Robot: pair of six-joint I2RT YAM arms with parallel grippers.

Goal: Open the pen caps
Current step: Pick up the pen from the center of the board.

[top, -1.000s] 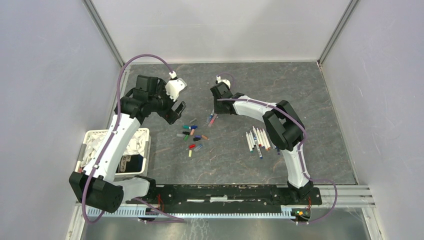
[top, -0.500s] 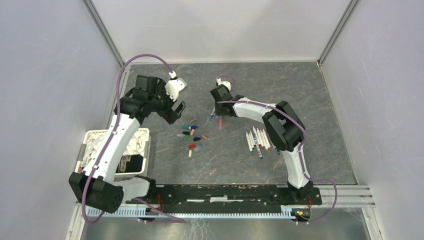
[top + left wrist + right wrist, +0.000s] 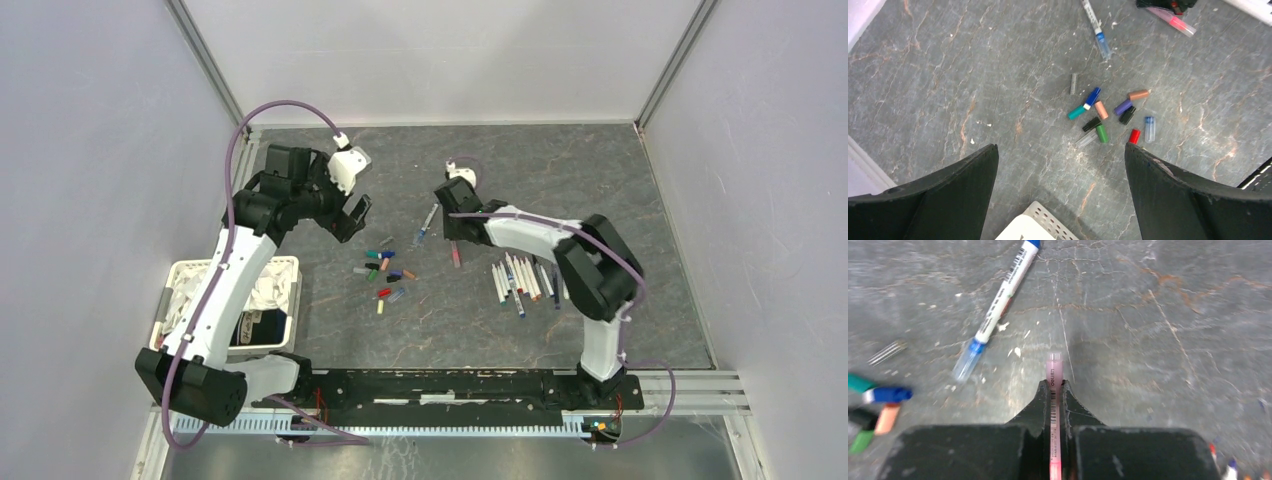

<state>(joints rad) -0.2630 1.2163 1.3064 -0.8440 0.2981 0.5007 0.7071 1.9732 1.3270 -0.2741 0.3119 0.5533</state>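
You're looking at a dark grey, stone-patterned table (image 3: 560,170) with rusty veins. Plain pale walls (image 3: 440,50) box it in on three sides, with aluminium posts (image 3: 205,60) at the back corners. Lighting is even and soft. A white perforated basket (image 3: 180,268) sits at the near-left edge.

L arm (image 3: 225,290) & R arm (image 3: 520,232): white shell links, black joint blocks, black round bases. One purple cable (image 3: 280,104) per arm, run along the links; L one arcs free at 11 o'clock in top view. Small white cam pod (image 3: 348,165) on each wrist. Both bolted to black rail (image 3: 450,385) at 6 o'clock, white scuffs on it. L gripper (image 3: 1060,147) fingers (image 3: 948,195): broad, matte black, dusty edges. R gripper (image 3: 1054,387): black, tapering to narrow tips.
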